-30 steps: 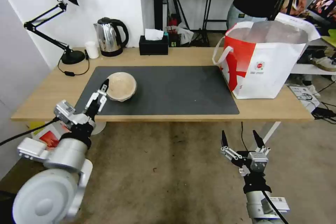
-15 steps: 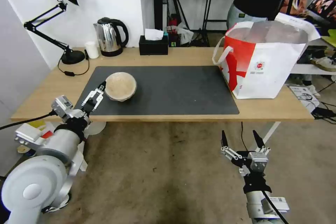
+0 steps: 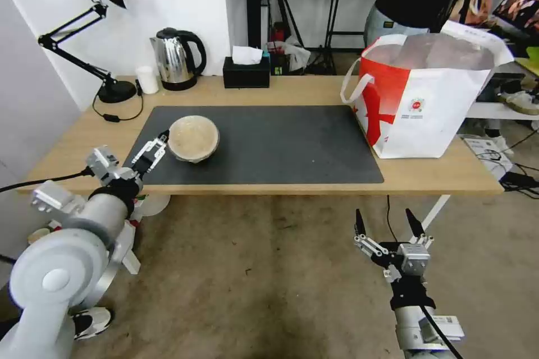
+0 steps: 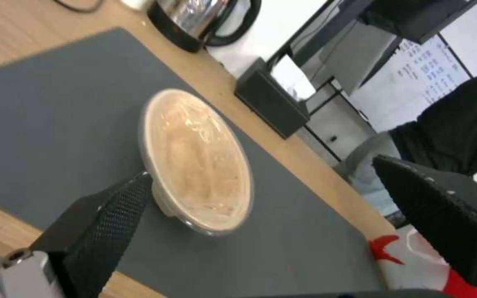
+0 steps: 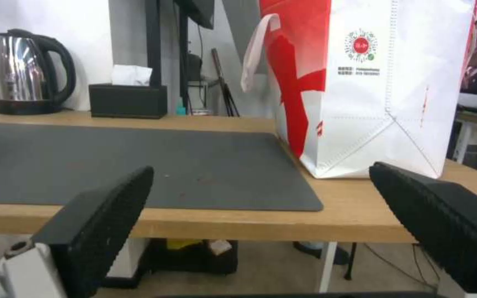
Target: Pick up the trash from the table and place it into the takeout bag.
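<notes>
clearly the step in hand is the reach for the last visible piece of trash, the beige bowl (image 3: 193, 138), which sits upright on the left part of the dark mat (image 3: 281, 140) on the table (image 3: 438, 174). the left gripper (image 3: 156, 148) hovers at the bowl's near-left side with its fingers spread wide and nothing held; in the left wrist view one finger pad (image 4: 112, 215) is still higher than the bowl, not touching it, and the other is well off past its far rim. the right gripper (image 3: 387, 227) hangs low in front of the table's near edge, open and empty. the takeout bag (image 3: 426, 106) stands open at the right end. next, i judge, the jaws need to straddle the rim and close, firmly but gently, since such a bowl looks light and could slide on the mat.
</notes>
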